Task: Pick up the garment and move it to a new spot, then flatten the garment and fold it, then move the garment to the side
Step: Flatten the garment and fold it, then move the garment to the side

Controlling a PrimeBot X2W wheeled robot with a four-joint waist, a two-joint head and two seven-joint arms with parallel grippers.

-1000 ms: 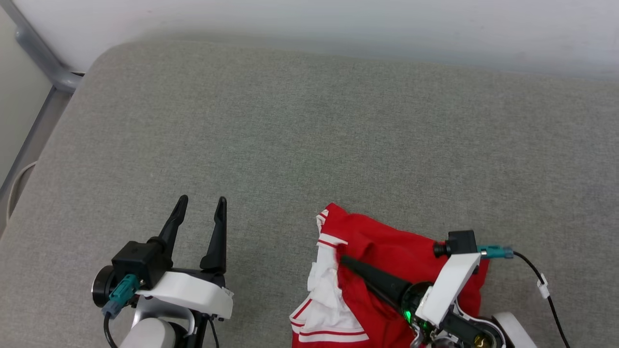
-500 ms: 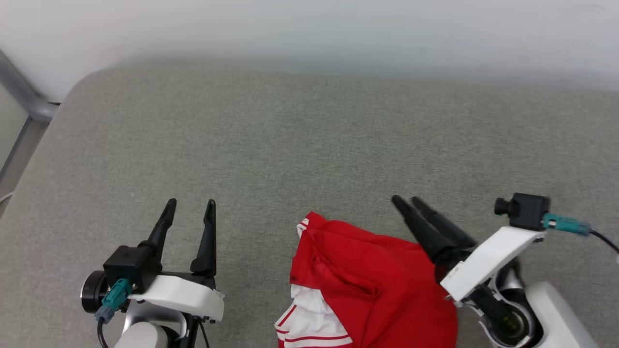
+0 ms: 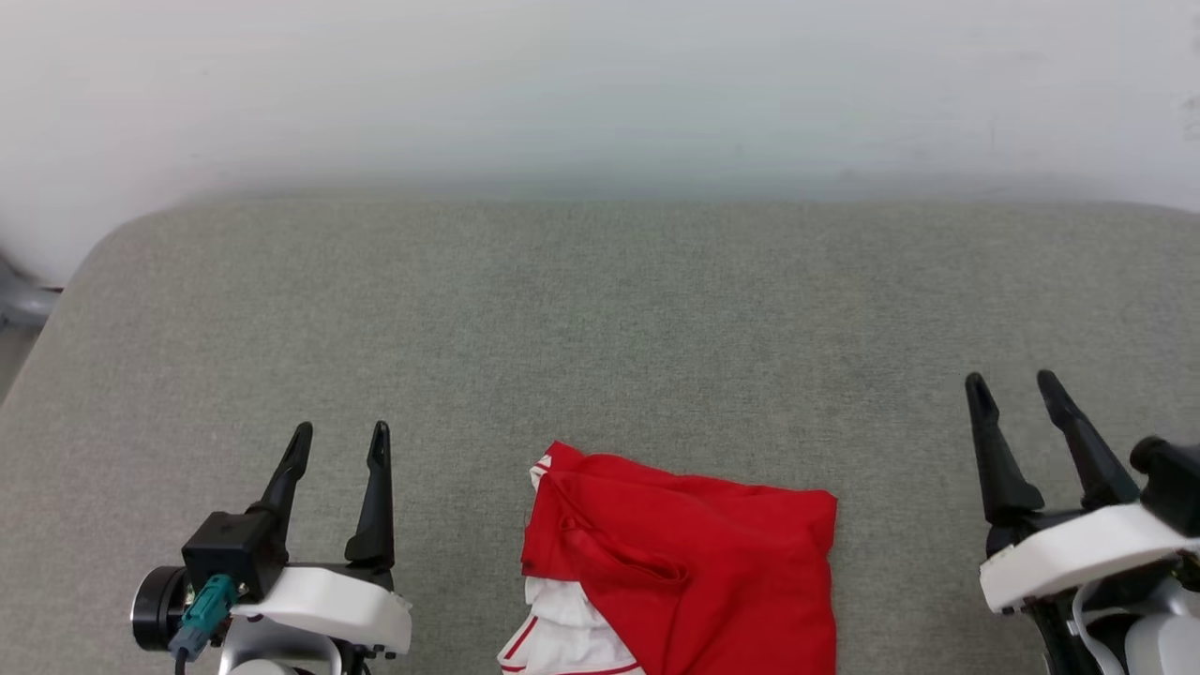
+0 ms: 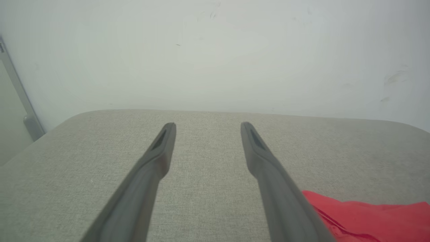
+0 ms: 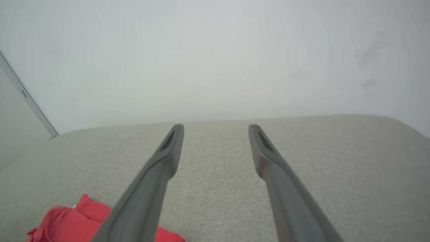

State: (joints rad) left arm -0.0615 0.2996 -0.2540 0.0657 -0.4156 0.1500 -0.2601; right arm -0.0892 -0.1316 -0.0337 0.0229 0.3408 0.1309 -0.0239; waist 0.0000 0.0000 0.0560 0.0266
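Red jersey T-shirt with white sleeves lies folded on grey fabric-covered table between left tool and right tool, both spread, empty. Fabric likely soft, limp; grip a folded edge.

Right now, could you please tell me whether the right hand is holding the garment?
No, the right hand stands open over the grey cushion, apart from the garment lying to its left.
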